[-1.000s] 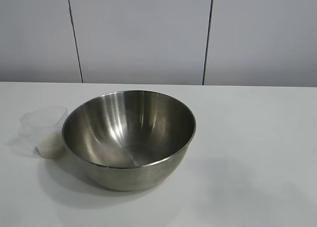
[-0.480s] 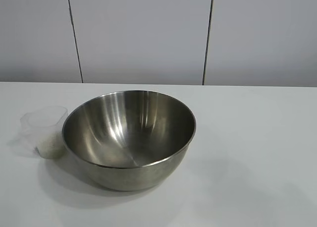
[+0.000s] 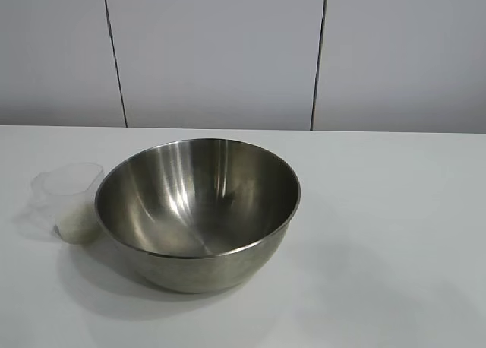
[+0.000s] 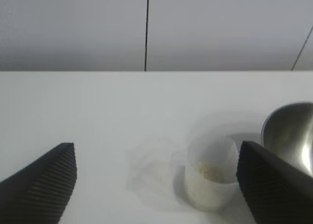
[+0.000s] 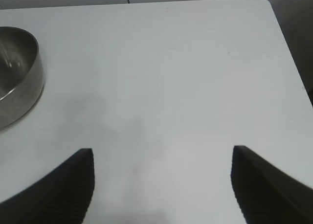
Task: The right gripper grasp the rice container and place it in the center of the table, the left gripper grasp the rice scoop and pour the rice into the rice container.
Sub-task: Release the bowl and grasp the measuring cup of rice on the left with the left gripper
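Observation:
The rice container (image 3: 197, 211), a large shiny steel bowl, stands empty on the white table (image 3: 395, 234), left of the middle. The rice scoop (image 3: 70, 201), a small clear plastic cup, stands upright just left of it, with white rice (image 3: 78, 223) in its bottom. In the left wrist view my left gripper (image 4: 156, 177) is open and empty, short of the scoop (image 4: 211, 177), which is near one finger (image 4: 266, 185); the bowl's rim (image 4: 288, 131) shows beyond. In the right wrist view my right gripper (image 5: 161, 177) is open and empty above bare table, with the bowl (image 5: 17, 77) off to one side.
A pale panelled wall (image 3: 220, 52) rises behind the table's far edge. The table's corner and side edge (image 5: 281, 28) show in the right wrist view. Neither gripper shows in the exterior view.

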`<state>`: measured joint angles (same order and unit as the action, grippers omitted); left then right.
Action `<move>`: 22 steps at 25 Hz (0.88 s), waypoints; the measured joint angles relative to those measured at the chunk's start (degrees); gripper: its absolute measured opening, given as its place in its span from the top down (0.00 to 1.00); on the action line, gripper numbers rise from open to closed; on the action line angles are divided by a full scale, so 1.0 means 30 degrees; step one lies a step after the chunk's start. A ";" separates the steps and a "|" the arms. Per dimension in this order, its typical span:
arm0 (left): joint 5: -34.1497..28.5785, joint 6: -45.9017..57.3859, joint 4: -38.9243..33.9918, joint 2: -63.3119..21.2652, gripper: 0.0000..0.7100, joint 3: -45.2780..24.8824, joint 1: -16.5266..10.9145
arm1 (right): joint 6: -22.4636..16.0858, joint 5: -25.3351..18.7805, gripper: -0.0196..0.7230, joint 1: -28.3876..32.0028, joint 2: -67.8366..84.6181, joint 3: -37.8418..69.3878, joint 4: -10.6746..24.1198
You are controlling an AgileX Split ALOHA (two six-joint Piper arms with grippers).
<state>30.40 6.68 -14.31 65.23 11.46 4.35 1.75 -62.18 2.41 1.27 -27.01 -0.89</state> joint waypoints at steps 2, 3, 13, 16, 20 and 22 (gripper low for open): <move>0.2297 -0.1435 -0.1126 0.2259 0.10 0.0000 -0.0078 | 0.0000 0.0000 0.25 0.0000 0.0000 0.0000 0.0000; 0.3578 -0.1779 -0.1536 0.3345 0.10 0.0000 -0.0256 | 0.0000 0.0000 0.25 0.0000 0.0000 0.0000 0.0000; 1.0431 -0.1588 -0.4275 1.0133 0.15 0.0000 -0.4324 | 0.0000 0.0023 0.25 0.0000 0.0000 0.0000 0.0000; 1.1345 -0.2913 -0.4988 1.1574 0.16 0.0087 -0.5007 | 0.0000 0.0023 0.25 0.0000 0.0000 0.0000 0.0000; 1.1619 -0.4767 -0.5060 1.3623 0.16 0.0243 -0.5270 | 0.0000 0.0023 0.25 0.0000 0.0000 0.0000 0.0000; 1.1619 -0.5483 -0.5063 1.4538 0.16 0.0527 -0.5270 | 0.0000 0.0023 0.25 0.0000 0.0000 0.0000 0.0000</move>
<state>65.25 -9.77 -29.50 108.84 13.05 -11.46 1.75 -62.11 2.41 1.27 -27.01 -0.89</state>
